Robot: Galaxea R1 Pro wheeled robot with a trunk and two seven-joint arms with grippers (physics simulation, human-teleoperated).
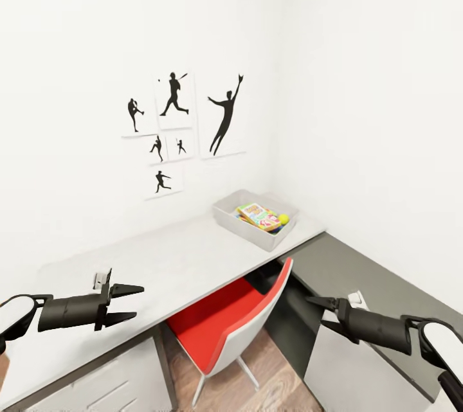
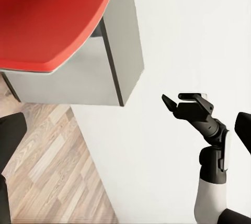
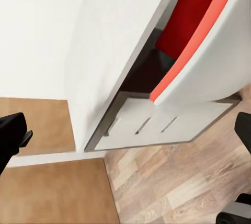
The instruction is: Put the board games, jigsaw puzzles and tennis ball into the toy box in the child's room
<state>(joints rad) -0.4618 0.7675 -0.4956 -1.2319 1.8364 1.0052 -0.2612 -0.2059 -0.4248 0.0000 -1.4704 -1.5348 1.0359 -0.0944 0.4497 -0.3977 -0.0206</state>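
Toy box (image 1: 228,216) at table (image 1: 173,264) far corner, left gripper (image 1: 128,303) and right gripper (image 1: 319,313) jaws parted, empty.

A child's room: desk (image 1: 173,258), red chair (image 1: 218,322), sports silhouette pictures (image 1: 183,123), toy box (image 1: 254,219)

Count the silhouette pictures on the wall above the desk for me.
6: pitcher on the left, batter at top centre, tall leaping figure on the right, two small ones below the batter, one lowest.
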